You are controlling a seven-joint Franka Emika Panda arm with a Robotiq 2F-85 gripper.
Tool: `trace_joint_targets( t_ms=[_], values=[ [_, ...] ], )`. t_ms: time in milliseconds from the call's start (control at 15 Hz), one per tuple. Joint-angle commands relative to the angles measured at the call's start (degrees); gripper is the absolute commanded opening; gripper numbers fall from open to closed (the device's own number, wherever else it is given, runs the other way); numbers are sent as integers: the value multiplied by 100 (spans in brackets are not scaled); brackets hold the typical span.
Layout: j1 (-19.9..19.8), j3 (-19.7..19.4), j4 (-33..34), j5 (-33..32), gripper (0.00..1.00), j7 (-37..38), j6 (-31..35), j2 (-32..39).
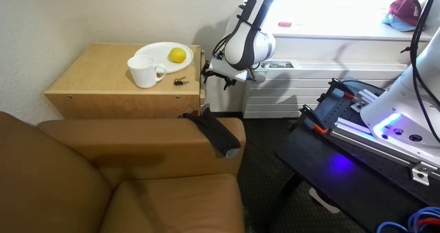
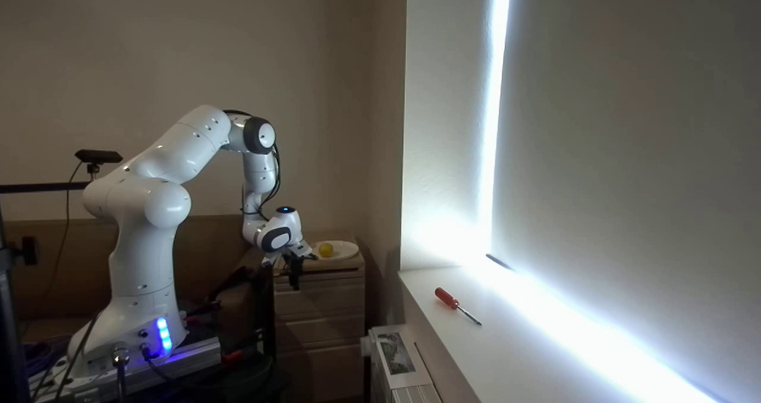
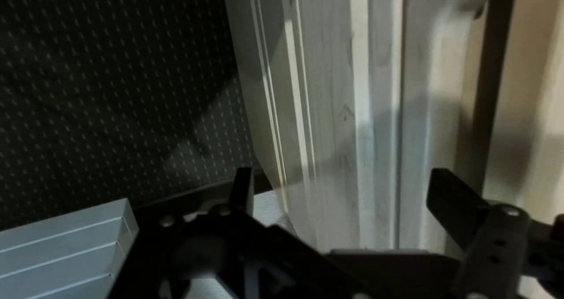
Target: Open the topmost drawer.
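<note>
Gripper (image 3: 342,177) spread wide beside nightstand (image 1: 123,106)

Topmost drawer (image 3: 436,83) sits beneath the top board (image 1: 103,66), a dark slot (image 3: 495,65) along its upper edge; whether the gripper touches it I cannot tell. Dark carpet (image 1: 261,136) leaves room between sofa (image 1: 144,133) and black table (image 1: 316,166).

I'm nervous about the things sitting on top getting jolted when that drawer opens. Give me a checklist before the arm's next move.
1. Gripper open: ok, jaws stand well apart.
2. Nothing held between the jaws: ok.
3. Contact with the topmost drawer: cannot tell from these views.
4. Drawer handle located: cannot tell, none made out clearly.
5. Mug upright on the nightstand: ok.
6. Lemon on the plate: ok, though it might roll if jolted.
</note>
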Motion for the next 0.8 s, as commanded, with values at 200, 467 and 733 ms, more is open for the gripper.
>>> trace_joint_targets(
  t_ms=[200, 467, 733],
  values=[
    [-327, 584, -279, 106, 100, -268, 905, -37],
    [-197, 476, -198, 223, 100, -275, 669, 10],
    [-165, 381, -215, 258, 100, -289, 661, 7]
  ],
)
